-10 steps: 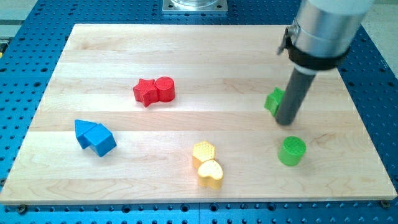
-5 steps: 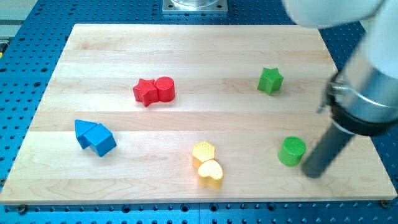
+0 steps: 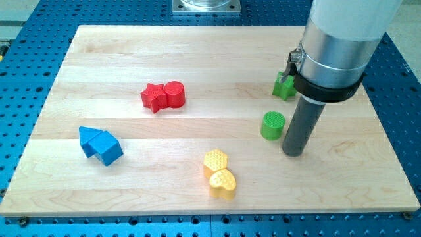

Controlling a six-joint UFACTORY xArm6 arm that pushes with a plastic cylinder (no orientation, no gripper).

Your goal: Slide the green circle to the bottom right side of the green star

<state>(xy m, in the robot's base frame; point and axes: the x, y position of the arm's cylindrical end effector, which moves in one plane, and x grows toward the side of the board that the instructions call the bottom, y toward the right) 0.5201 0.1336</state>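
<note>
The green circle stands on the wooden board, right of centre. The green star lies above it toward the view's top and is partly hidden behind the arm's grey body. My tip rests on the board just to the right of and slightly below the green circle, very close to it or touching it.
A red star and a red circle touch each other left of centre. Two blue blocks sit at the left. A yellow hexagon and a yellow heart sit at the bottom centre.
My tip swung from beside the green star to the right of the green circle, then moved left and up. The green circle slid up and left. The arm now covers part of the star.
</note>
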